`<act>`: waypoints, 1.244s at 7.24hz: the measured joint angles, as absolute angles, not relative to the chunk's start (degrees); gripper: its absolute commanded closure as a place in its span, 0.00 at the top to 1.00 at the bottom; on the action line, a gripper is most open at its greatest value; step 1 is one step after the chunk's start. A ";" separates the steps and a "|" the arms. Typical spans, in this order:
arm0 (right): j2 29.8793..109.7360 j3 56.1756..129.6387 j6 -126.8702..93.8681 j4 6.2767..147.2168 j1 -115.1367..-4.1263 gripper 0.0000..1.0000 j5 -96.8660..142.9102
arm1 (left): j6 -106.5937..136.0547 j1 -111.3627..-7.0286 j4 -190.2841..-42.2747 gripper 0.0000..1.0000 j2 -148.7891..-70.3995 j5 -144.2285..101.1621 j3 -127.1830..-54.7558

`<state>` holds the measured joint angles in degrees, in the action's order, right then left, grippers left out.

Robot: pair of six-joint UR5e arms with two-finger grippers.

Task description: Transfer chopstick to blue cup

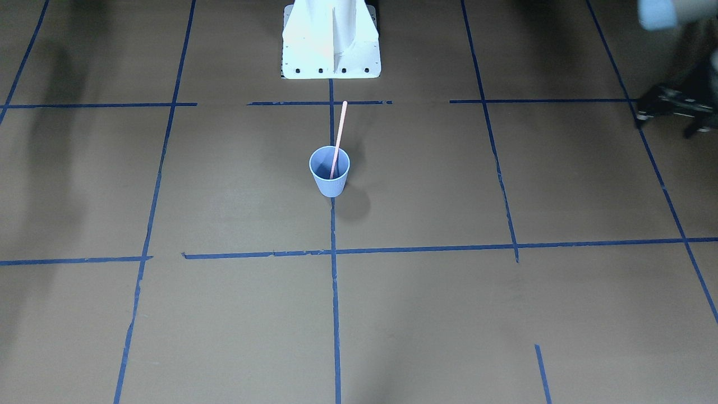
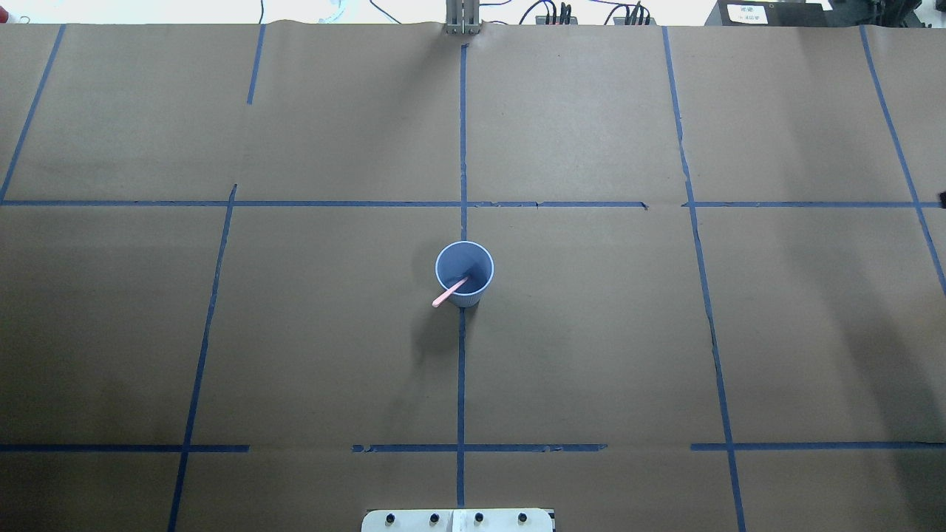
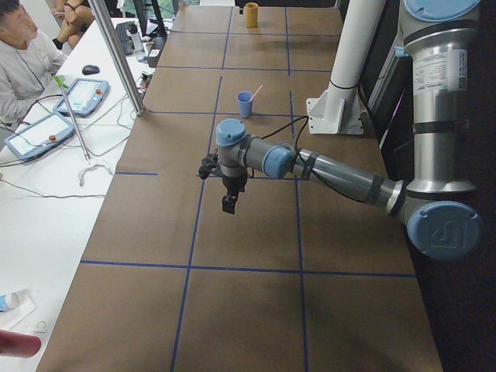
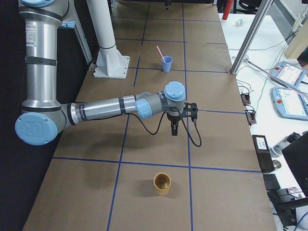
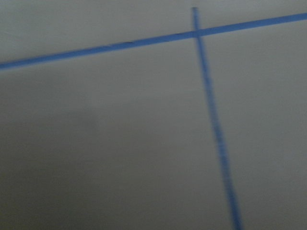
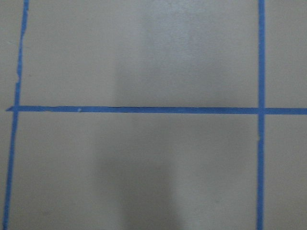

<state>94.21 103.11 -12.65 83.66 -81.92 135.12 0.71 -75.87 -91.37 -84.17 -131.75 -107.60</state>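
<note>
The light blue ribbed cup (image 1: pixel 330 182) (image 2: pixel 477 260) stands upright at the middle of the table on a blue tape line. The pale pink chopstick (image 1: pixel 338 134) (image 2: pixel 447 294) stands inside it, its lower end in the cup and its upper end leaning over the rim toward the robot's base. Nothing holds it. My left gripper (image 3: pixel 229 205) hangs above the table well off to the cup's side, and it is open. My right gripper (image 4: pixel 173 131) hangs over the other end of the table, also far from the cup, and it is open.
An orange-brown cup (image 4: pixel 161 184) (image 3: pixel 251 14) stands near the table's right end. The white robot pedestal (image 1: pixel 331 39) rises behind the blue cup. A white side table (image 3: pixel 46 194) holds pendants and cables, with a seated person and a metal post (image 3: pixel 116 54).
</note>
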 measured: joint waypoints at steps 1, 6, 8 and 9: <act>94.37 101.21 -3.35 86.84 -84.72 1.00 134.60 | -6.77 -81.53 -90.97 1.00 -85.54 -133.60 -101.74; 95.95 99.31 4.87 89.16 -87.55 1.00 134.60 | -10.99 -88.04 -78.38 1.00 -91.55 -135.25 -96.32; 95.50 99.28 4.91 89.35 -87.10 1.00 134.64 | -7.28 -88.12 -81.52 1.00 -90.56 -135.35 -96.34; 95.37 99.36 4.92 89.37 -86.60 1.00 134.65 | -6.72 -88.13 -83.99 1.00 -89.69 -135.40 -96.39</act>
